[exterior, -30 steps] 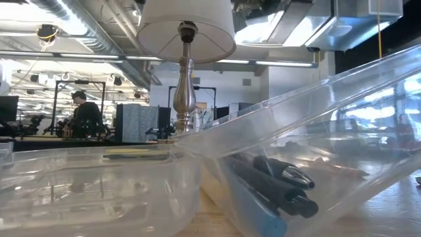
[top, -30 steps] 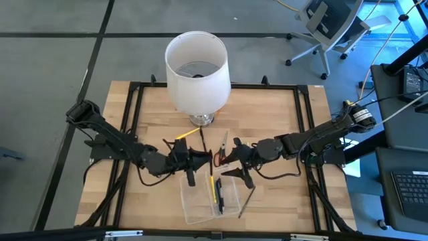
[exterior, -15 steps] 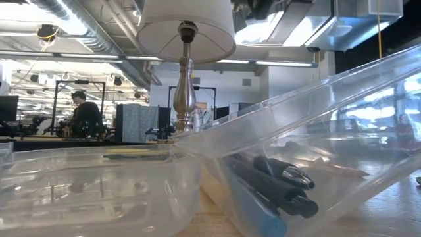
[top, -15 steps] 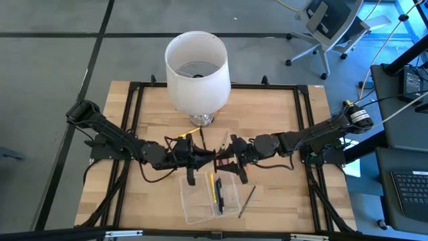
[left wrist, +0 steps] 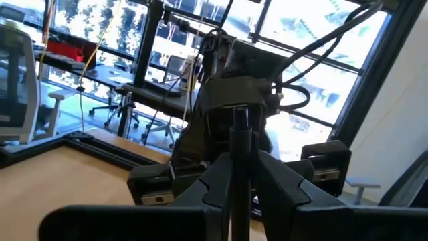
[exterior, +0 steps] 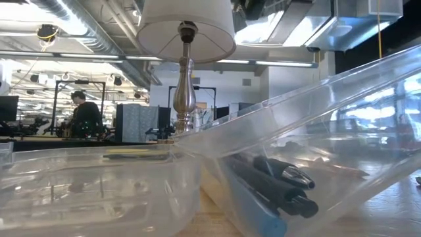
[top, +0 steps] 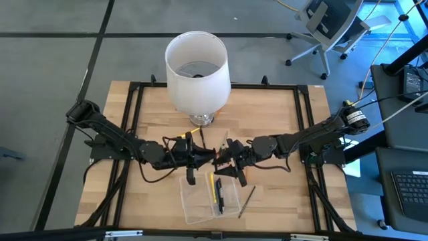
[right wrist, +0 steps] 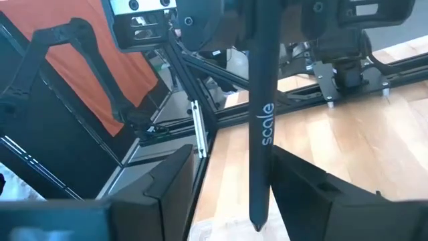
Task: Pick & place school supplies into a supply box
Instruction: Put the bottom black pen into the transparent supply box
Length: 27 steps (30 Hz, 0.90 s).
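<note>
A black pen (left wrist: 239, 134) with white lettering (right wrist: 266, 124) hangs above the table's middle, with my left gripper (top: 204, 159) shut on it. My right gripper (top: 225, 159) faces it from the right, open. Its fingers (right wrist: 167, 184) stand on either side of the pen's pointed end (right wrist: 257, 221) without touching. The clear supply box (top: 200, 207) rests on the table just nearer than both grippers. It holds a yellow pen (top: 215, 189) and black pens (exterior: 283, 184). A brown pencil (top: 247, 201) lies flat to its right. The scissors are mostly hidden. My left gripper pinches the black pen's shaft (left wrist: 239, 144) between its two fingers. The fingers come in level from the table's left. The pen runs crosswise to them, held at their tips. It is lifted clear of the table.
A lamp with a large white shade (top: 197, 63) stands at the table's far middle, just behind the grippers. A yellow pencil (top: 182, 136) lies near its foot. A black frame (top: 304, 107) rims the wooden table. A second clear tray (exterior: 85, 191) shows in the low view.
Both grippers have turned at the wrist and their fingertips have closed in on each other over the table's middle. My right gripper's open fingers now stand around the pen's free end. The scissors that showed between the grippers are now mostly covered.
</note>
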### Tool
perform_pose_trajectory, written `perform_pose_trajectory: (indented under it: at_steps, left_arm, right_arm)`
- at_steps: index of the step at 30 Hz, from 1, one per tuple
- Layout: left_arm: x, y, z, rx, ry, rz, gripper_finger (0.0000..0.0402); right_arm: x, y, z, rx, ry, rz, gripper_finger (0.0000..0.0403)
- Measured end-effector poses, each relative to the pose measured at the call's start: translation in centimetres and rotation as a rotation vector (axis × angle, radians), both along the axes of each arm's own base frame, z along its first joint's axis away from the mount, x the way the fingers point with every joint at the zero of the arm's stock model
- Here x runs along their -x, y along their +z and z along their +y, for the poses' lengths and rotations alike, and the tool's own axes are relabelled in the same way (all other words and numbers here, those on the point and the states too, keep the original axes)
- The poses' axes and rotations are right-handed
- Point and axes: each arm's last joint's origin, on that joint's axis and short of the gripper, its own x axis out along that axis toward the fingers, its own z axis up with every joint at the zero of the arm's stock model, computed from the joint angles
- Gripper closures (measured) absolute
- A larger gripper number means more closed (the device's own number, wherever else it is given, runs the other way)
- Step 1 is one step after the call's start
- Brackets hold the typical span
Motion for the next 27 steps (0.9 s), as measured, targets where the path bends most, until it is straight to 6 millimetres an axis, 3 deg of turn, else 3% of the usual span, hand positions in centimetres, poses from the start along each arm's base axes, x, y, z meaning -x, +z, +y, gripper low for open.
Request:
perform_pose_trajectory:
  at_steps: [4, 13, 19, 27]
  left_arm:
    - [-0.02, 0.01, 0.04, 0.000, 0.000, -0.001, 0.0357]
    - [-0.02, 0.05, 0.03, 0.001, -0.005, -0.003, 0.0356]
    - [-0.01, 0.05, 0.03, -0.055, 0.007, 0.008, 0.0350]
    - [-0.01, 0.00, 0.06, -0.064, 0.017, 0.015, 0.0303]
  right_arm:
    - [-0.01, 0.01, -0.01, 0.001, -0.001, -0.002, 0.0245]
    - [-0.07, -0.01, -0.24, 0.009, -0.010, -0.004, 0.0359]
    - [-0.07, -0.03, -0.24, 0.013, -0.009, -0.003, 0.0360]
    - [-0.06, -0.24, -0.39, 0.014, -0.008, 0.023, 0.0360]
